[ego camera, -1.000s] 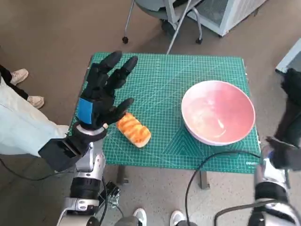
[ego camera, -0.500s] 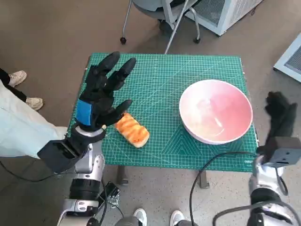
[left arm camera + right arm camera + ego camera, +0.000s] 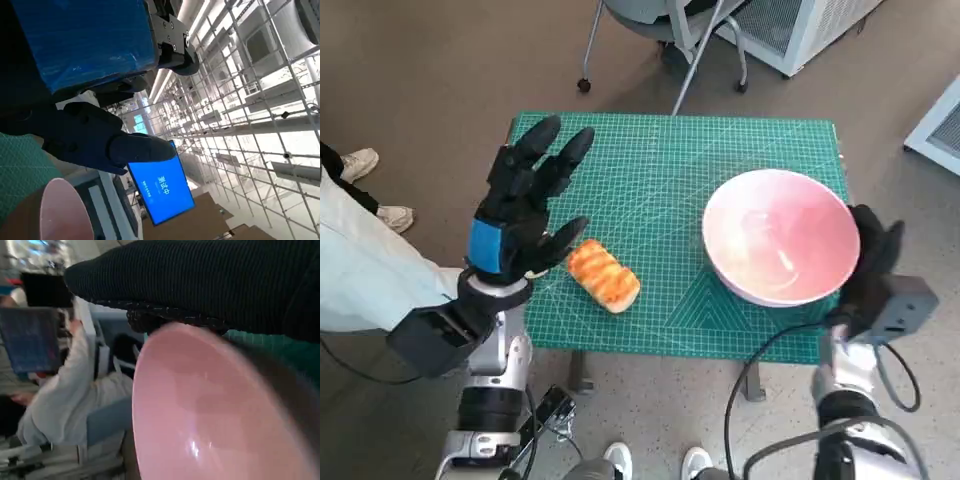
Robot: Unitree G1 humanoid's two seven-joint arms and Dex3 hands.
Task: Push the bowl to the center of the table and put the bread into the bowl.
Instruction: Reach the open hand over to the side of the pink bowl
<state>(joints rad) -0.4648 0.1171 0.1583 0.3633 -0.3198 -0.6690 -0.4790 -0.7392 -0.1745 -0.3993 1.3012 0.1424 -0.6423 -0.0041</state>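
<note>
Standing at the 3 o'clock side of the table (image 3: 650, 330), the bowl (image 3: 778, 235) has not yet been pushed to the center; that step is judged to be just starting. The right hand (image 3: 868, 265) sits at the bowl's 3 o'clock rim, close against it or touching; contact cannot be confirmed. The glove lies flat along the rim in the right wrist view, gripping nothing; whether its fingers are spread or curled cannot be told. The bread (image 3: 603, 276) lies on the table at about 8 o'clock from center, well apart from the bowl. The left hand (image 3: 518, 220) hovers above the table's 9 o'clock edge, released, fingers spread, holding nothing, with the bread just beside it at 4 o'clock. Remaining: slide the bowl toward 9 o'clock to center, then grasp the bread and place it inside. Neither step is complete.
</note>
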